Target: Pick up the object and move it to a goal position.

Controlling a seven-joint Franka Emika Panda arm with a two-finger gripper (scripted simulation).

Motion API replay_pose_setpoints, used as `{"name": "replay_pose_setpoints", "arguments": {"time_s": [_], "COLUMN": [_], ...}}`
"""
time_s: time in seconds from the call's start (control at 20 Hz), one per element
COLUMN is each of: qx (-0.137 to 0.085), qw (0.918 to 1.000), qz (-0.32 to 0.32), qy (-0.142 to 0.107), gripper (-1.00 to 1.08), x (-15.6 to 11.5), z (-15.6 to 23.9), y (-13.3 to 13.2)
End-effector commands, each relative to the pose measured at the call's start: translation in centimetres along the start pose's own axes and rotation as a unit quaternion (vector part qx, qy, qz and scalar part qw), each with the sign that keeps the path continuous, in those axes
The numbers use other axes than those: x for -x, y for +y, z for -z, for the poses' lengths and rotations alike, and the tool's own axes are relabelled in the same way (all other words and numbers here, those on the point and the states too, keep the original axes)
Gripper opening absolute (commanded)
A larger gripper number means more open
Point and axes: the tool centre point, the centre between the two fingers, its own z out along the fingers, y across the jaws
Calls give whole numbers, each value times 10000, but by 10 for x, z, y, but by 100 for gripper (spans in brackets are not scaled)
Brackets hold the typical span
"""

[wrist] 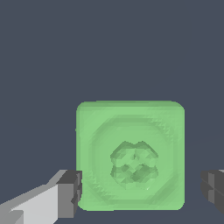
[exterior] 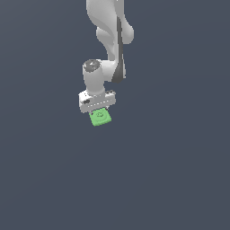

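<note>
The object [wrist: 130, 131] is a flat bright-green squarish block with rounded corners and a circular mark on top. In the wrist view it lies between the dark pads of my gripper [wrist: 141, 190]. One fingertip [wrist: 70, 192] is at the block's edge, while the other fingertip [wrist: 213, 189] stands a small gap away from the opposite edge. The gripper is open around the block. In the exterior view the object [exterior: 101, 117] pokes out just below the white gripper [exterior: 98, 107], whose fingertips just show below the hand.
A plain dark grey-blue surface [exterior: 170, 170] fills the scene all around. The white arm [exterior: 110, 40] rises toward the top of the exterior view.
</note>
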Motion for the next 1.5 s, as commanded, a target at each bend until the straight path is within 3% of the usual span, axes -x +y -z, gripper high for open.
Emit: {"name": "replay_pose_setpoints", "arguments": {"time_s": [0.0, 0.95, 1.0, 1.45], "qx": [1, 3, 3, 3], "qw": [10000, 10000, 10000, 10000], "qz": [2, 21, 21, 21], "qy": [1, 3, 3, 3], "gripper": [100, 100, -100, -100], "x": [0, 1, 1, 1], "z": [0, -50, -50, -50], "y": [0, 0, 0, 0]}}
